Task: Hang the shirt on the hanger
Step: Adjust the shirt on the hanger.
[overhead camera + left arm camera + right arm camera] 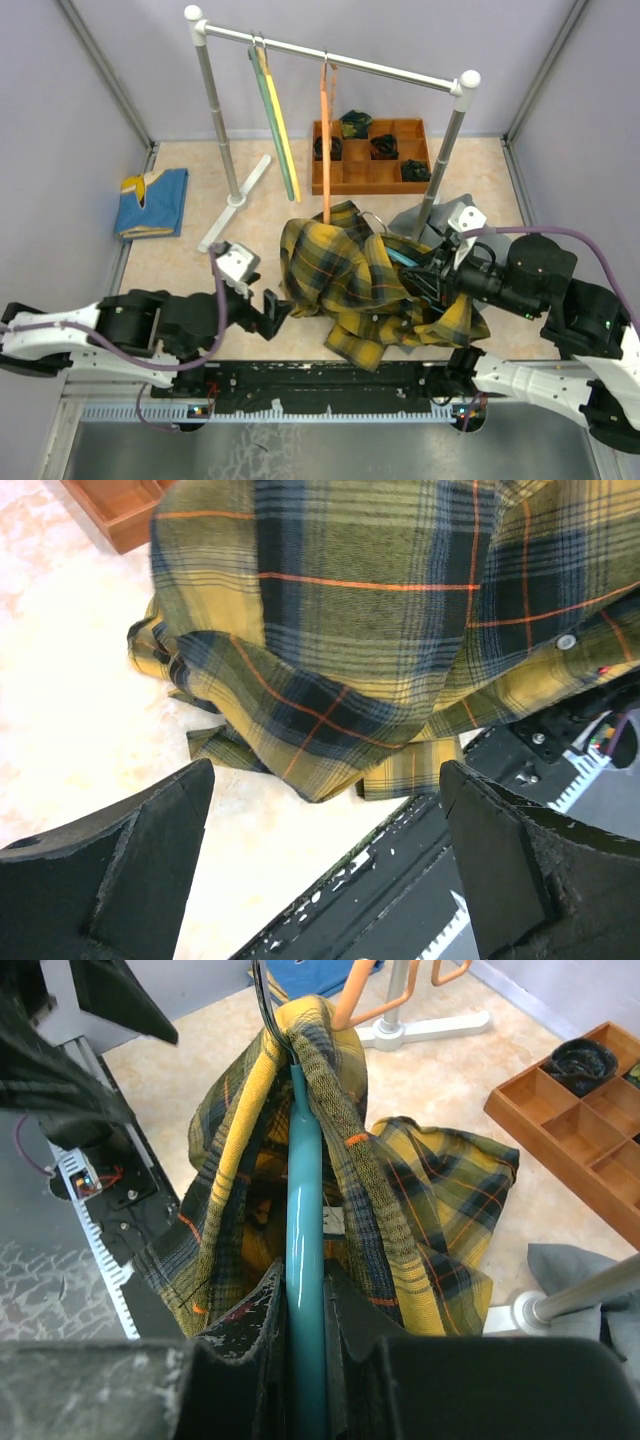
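The right gripper point(305, 1305) clamps the teal hanger point(304, 1190) (plaid shirt point(340, 275) draped over it); the left gripper point(325, 780) gapes wide, empty, beside the shirt's hem.

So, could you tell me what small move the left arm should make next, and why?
Probably ease the left fingers forward onto the nearest hanging fold of the yellow and black plaid flannel shirt and close. They stand open and empty just short of it, while the right fingers clamp the thin teal plastic hanger, over which the shirt is only bunched, not spread.
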You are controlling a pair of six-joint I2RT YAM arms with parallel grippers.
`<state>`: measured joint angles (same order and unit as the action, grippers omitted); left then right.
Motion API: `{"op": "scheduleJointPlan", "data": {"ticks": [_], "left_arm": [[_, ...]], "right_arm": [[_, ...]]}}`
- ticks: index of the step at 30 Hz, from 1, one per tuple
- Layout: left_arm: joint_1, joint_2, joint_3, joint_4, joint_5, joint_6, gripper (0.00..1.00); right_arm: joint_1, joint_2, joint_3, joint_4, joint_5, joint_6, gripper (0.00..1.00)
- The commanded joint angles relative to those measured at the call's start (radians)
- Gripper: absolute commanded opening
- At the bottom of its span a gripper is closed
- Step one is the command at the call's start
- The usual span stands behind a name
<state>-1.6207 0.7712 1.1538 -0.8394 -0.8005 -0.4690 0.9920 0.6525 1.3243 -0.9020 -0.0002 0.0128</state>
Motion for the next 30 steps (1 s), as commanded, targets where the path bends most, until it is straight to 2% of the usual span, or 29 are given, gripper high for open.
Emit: {"op": "scheduleJointPlan", "data": {"ticks": [1,7,10,14,16,17,21,23,25,26,30], "left_arm": [[-0.003,0.063,-0.068,0.196,-0.046,0.025,0.99],[-0.003,0.152,-0.120,0.348,-0.040,0.072,0.99],[-0.002,0.201,-0.102,0.264,-0.117,-0.003,0.97],[-0.003,0.290,-0.013,-0.063,-0.226,-0.247,0.81],[-0.004,0.320,0.005,-0.131,-0.231,-0.290,0.72],[-0.003,0.333,0.008,-0.154,-0.231,-0.309,0.65],[-0.003,0.350,0.000,-0.192,-0.243,-0.362,0.43],[-0.004,0.342,0.009,-0.286,-0.281,-0.459,0.20],[-0.002,0.321,0.028,-0.393,-0.312,-0.573,0.03],[-0.001,0.304,0.036,-0.435,-0.321,-0.617,0.00],[0.009,0.239,0.080,-0.547,-0.328,-0.670,0.00]], "right_arm": [[-0.005,0.024,0.065,0.040,0.007,0.047,0.00],[-0.006,0.018,0.064,0.058,-0.024,0.065,0.00],[-0.006,0.015,0.071,0.056,-0.043,0.066,0.00],[-0.006,0.010,0.086,0.045,-0.062,0.069,0.00],[-0.005,0.006,0.085,0.046,-0.070,0.073,0.00],[-0.006,0.004,0.083,0.048,-0.077,0.077,0.00],[-0.006,-0.003,0.082,0.053,-0.093,0.077,0.00],[-0.005,-0.006,0.086,0.043,-0.095,0.065,0.00],[-0.006,-0.007,0.090,0.022,-0.100,0.041,0.00],[-0.006,-0.009,0.092,0.010,-0.106,0.024,0.00],[-0.005,-0.014,0.107,-0.038,-0.134,-0.024,0.00]]}}
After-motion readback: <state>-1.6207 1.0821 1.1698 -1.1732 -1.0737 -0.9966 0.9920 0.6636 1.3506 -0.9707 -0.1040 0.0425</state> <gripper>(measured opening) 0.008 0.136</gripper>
